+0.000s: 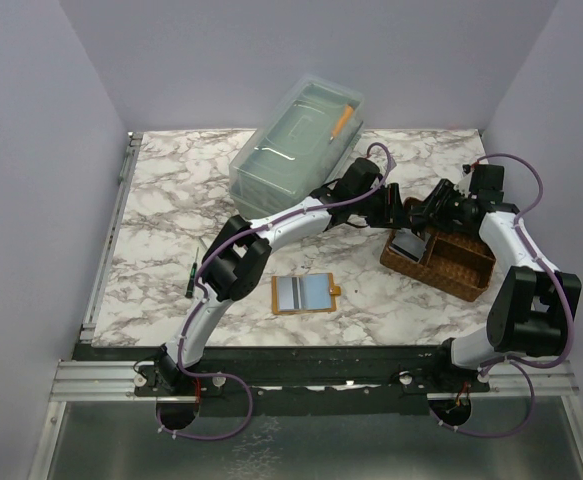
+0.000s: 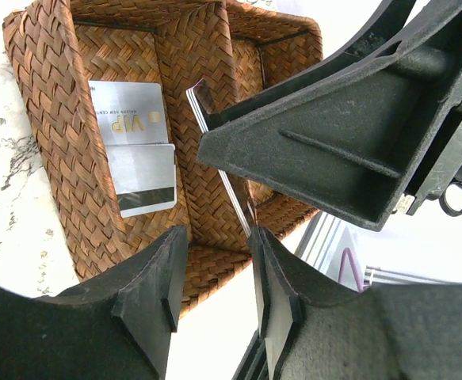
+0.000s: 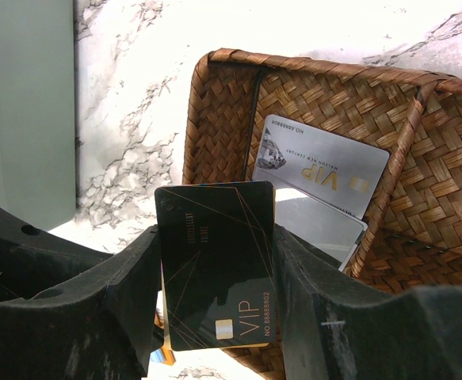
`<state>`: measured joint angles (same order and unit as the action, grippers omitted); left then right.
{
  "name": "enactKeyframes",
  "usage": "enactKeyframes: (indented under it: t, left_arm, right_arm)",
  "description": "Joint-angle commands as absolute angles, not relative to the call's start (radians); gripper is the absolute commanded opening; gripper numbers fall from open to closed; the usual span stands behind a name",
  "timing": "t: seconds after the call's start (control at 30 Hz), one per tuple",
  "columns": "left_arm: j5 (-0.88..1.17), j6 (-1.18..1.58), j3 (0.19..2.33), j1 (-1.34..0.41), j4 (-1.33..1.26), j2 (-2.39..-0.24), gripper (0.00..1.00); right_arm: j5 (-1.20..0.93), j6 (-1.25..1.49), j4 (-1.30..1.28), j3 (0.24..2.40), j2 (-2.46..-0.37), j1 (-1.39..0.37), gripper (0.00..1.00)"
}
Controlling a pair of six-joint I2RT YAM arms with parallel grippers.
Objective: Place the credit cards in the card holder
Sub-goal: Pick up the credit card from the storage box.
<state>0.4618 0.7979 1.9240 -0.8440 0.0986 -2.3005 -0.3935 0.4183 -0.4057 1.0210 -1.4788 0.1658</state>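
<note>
The right gripper point(image 3: 215, 237) is closed on a dark card point(image 3: 215, 293). The card stands up between its two fingers. Just past this gripper is the brown woven tray point(image 3: 223, 103). Two silver cards point(image 3: 326, 170) lie in one of its boxes, one partly on top of the other. The left gripper point(image 2: 217, 237) is open, with a clear gap between its fingers, and it holds nothing. It is right next to the right gripper, over the same tray. From the left wrist the dark card looks like a thin edge. Its low end is just by one left finger point(image 2: 274, 293), and I cannot tell if they touch. The card holder point(image 1: 304, 294) lies open and flat on the marble table point(image 1: 171, 200). It is well apart from both grippers, back toward the arm bases.
</note>
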Motion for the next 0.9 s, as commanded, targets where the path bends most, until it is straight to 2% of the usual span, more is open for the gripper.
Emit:
enactKeyframes:
  t: [0.0,0.17,0.57,0.87]
  left_arm:
    - [0.51,0.81,1.927,-0.847,0.068,-2.298,0.43]
    - [0.517,0.809,1.924,-0.847,0.067,-2.304,0.43]
    - [0.5,0.797,1.913,-0.845,0.095,-2.328,0.34]
    - [0.474,0.751,1.979,-0.846,0.167,-2.366,0.33]
  right_arm:
    - [-0.423,0.417,-0.412,1.018,-1.47,0.175,0.0]
    - [-0.422,0.417,-0.413,1.02,-1.468,0.176,0.0]
    - [-0.436,0.426,-0.42,1.026,-1.458,0.181,0.0]
    - [-0.475,0.439,-0.425,1.027,-1.441,0.184,0.0]
